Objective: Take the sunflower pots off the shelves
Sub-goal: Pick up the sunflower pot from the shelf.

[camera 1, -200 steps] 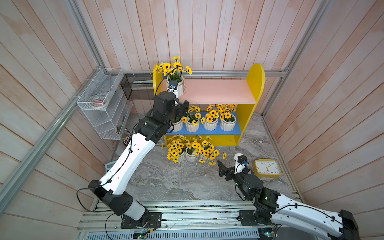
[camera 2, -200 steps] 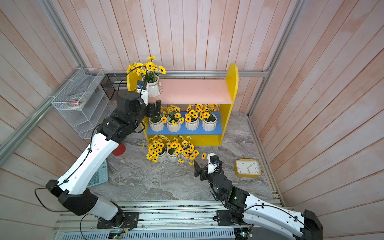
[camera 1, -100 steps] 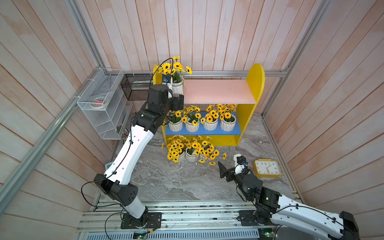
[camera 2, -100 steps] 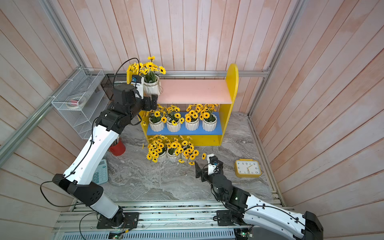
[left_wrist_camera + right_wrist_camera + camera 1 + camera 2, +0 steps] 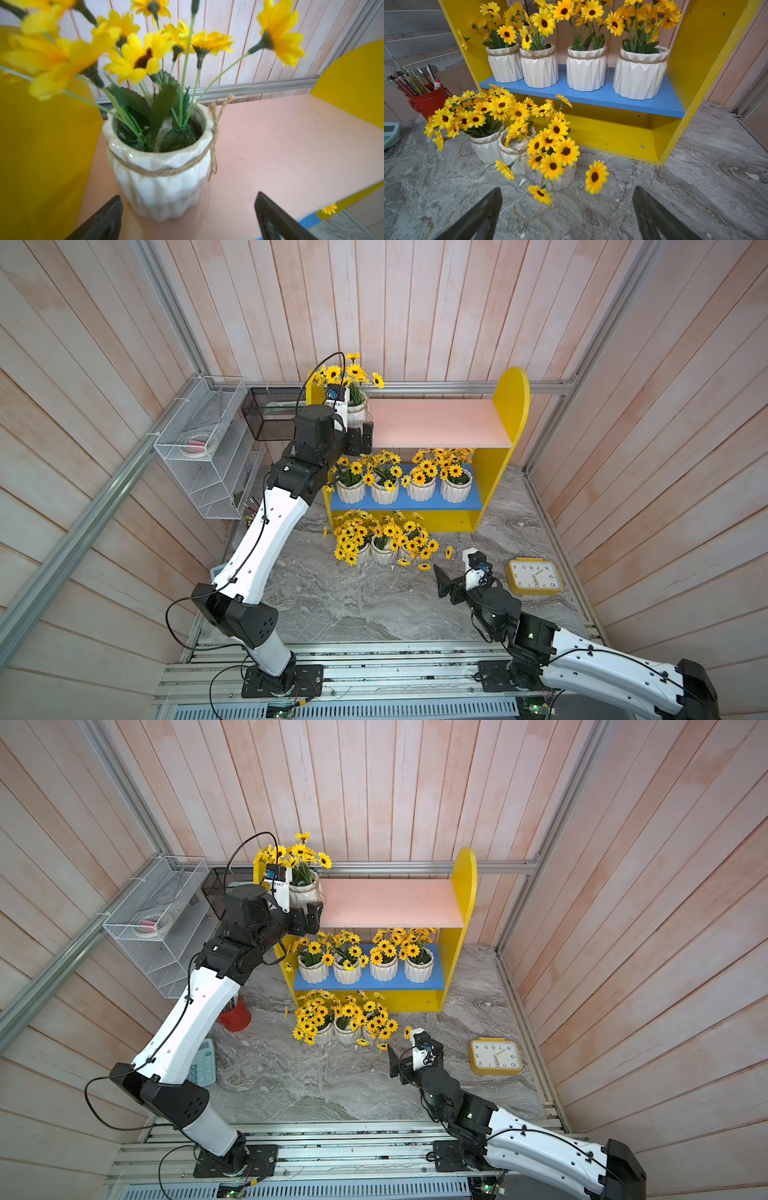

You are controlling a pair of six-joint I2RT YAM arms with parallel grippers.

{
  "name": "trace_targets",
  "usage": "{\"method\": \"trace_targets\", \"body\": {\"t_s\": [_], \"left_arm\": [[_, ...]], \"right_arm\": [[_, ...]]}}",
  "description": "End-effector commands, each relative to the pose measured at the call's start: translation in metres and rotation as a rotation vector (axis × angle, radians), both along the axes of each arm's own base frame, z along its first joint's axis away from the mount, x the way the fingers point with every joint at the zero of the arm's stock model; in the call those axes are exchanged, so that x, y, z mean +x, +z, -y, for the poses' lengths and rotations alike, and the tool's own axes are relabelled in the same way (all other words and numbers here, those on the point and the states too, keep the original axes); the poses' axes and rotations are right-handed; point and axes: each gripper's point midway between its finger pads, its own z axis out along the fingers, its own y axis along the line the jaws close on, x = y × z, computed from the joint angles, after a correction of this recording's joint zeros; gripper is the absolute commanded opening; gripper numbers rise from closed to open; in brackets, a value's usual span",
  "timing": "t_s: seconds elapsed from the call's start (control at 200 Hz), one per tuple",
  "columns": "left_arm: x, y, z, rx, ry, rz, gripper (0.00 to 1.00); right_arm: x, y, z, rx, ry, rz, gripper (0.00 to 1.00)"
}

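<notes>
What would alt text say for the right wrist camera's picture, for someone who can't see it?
Four white ribbed sunflower pots stand in a row on the blue lower board of a yellow shelf unit. Three more pots cluster on the grey marbled tabletop before it, a red pen cup alongside. The right gripper hangs open in the foreground.

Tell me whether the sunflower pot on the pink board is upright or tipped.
Upright: the sunflower pot stands flat on its base on the pink board, its mouth facing up and stems rising from it.
</notes>
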Motion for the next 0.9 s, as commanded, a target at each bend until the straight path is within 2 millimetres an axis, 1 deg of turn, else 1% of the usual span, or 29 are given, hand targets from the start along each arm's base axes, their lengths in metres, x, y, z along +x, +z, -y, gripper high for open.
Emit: {"method": "trace_targets", "body": {"t_s": [0.0, 0.385, 0.44, 0.535, 0.65, 0.795, 0.895], "left_arm": [[0.011, 0.001, 0.002, -0.001, -0.010, 0.029, 1.00], [0.031, 0.005, 0.006, -0.004, -0.020, 0.077, 1.00], [0.032, 0.007, 0.007, -0.013, -0.021, 0.086, 1.00], [0.034, 0.008, 0.003, -0.023, 0.008, 0.112, 1.00], [0.031, 0.014, 0.001, -0.038, 0.014, 0.163, 1.00], [0.037, 0.012, -0.002, -0.040, 0.039, 0.165, 1.00], [0.037, 0.016, -0.001, -0.064, 0.040, 0.190, 1.00]], "right_arm": [[0.002, 0.001, 0.000, -0.003, -0.003, 0.011, 0.98], [0.001, 0.000, -0.003, -0.007, 0.015, 0.008, 0.98], [0.000, 0.000, -0.003, -0.007, 0.021, 0.007, 0.98], [0.000, 0.000, -0.003, -0.007, 0.021, 0.006, 0.98], [0.000, -0.001, -0.005, -0.005, 0.032, 0.006, 0.98], [-0.001, 0.001, -0.005, -0.002, 0.036, 0.010, 0.98], [-0.001, 0.000, -0.005, -0.001, 0.041, 0.012, 0.98]]}}
